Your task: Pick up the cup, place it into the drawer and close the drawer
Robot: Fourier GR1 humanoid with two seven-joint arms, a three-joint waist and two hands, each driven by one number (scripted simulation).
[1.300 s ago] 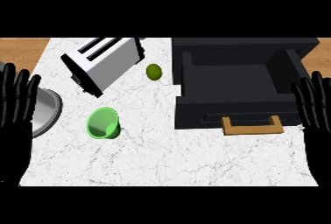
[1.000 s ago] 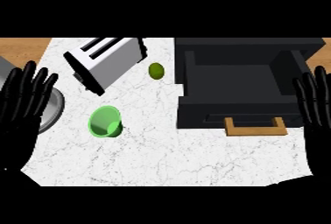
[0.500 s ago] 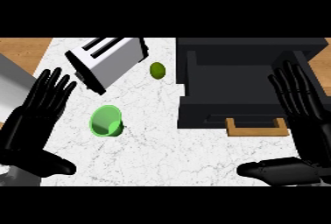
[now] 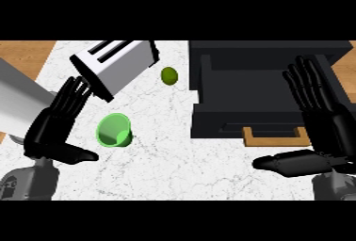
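A green cup (image 4: 114, 130) stands upright on the white marble counter (image 4: 167, 164), left of centre. My left hand (image 4: 54, 126) is open just left of the cup, fingers straight and pointing up-right, thumb stretched below the cup; it does not touch it. The black drawer (image 4: 261, 89) stands pulled open at the upper right, with a wooden handle (image 4: 276, 139) on its front. My right hand (image 4: 321, 122) is open over the drawer's right side and front, thumb pointing left beneath the handle.
A silver toaster (image 4: 115, 63) sits tilted at the upper left, close above my left hand. A small olive-green round fruit (image 4: 169, 75) lies between the toaster and the drawer. A grey object (image 4: 17, 101) shows at the left edge.
Both hands have moved in from the side edges toward the centre, and more of the forearms shows. The left hand now stands beside the cup. Cup and drawer are where they were.
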